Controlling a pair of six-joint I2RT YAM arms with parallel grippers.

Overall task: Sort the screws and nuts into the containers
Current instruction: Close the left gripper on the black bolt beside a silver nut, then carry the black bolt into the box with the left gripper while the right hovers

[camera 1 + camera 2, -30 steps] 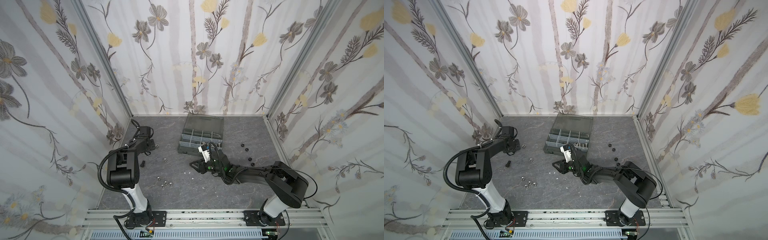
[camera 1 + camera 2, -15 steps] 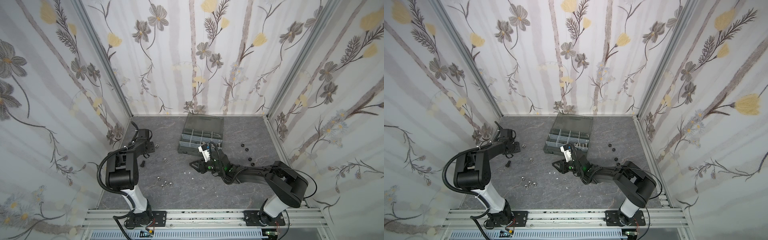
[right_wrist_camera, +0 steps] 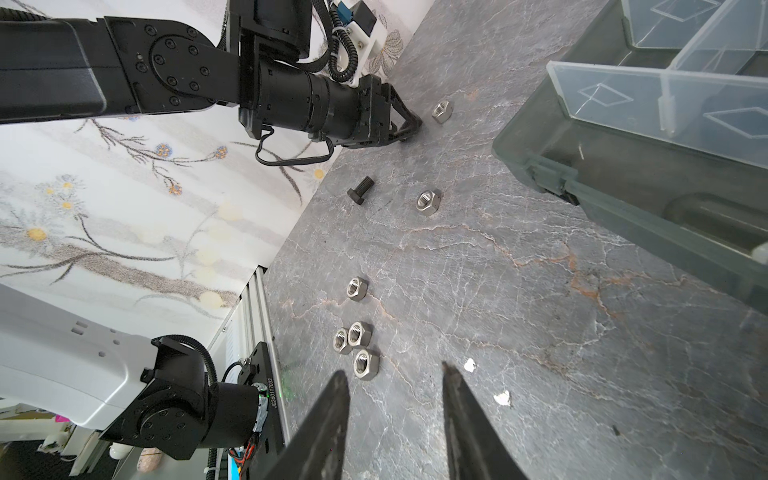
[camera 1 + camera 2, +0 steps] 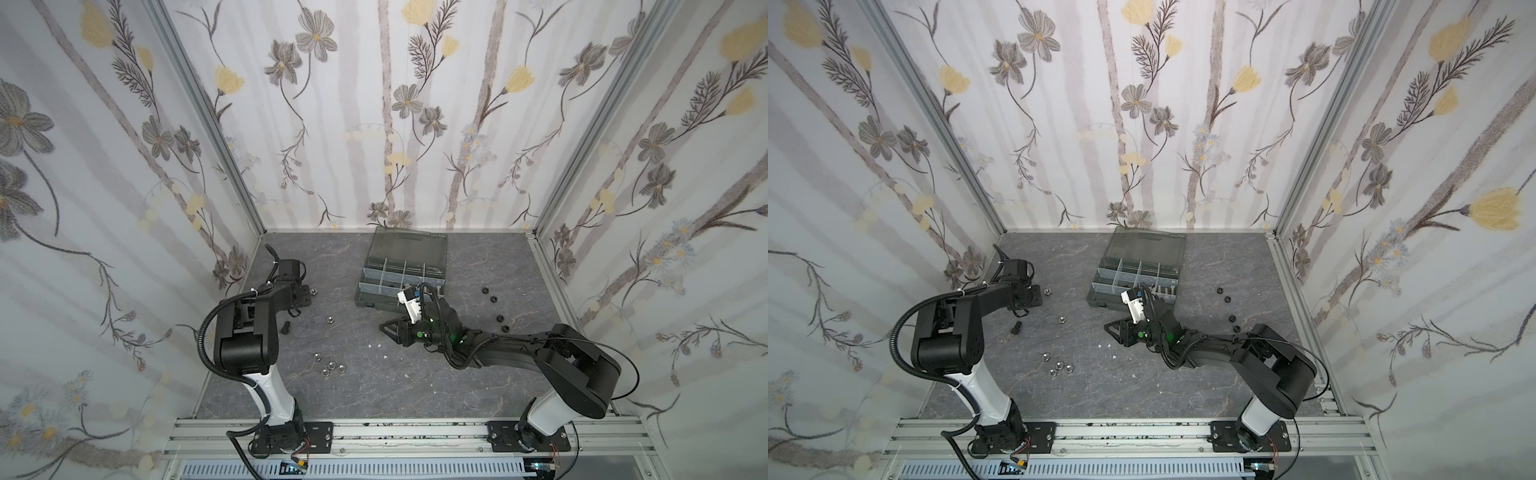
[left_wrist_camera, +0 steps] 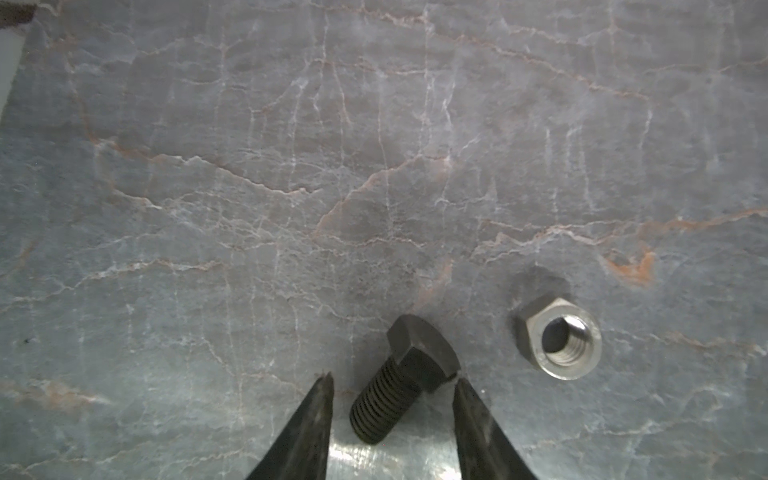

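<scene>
Between spread fingers of left hand (image 5: 392, 374), black hex bolt (image 5: 395, 390) lay flat on counter (image 5: 291, 166), head away from hand, shank slanted; right hand (image 3: 392, 370) likewise spread.

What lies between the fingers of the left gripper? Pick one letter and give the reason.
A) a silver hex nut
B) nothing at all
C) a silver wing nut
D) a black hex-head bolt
D: the left wrist view shows a black hex-head bolt lying between the fingers of the left gripper, while the silver hex nut sits to one side, outside them.
</scene>
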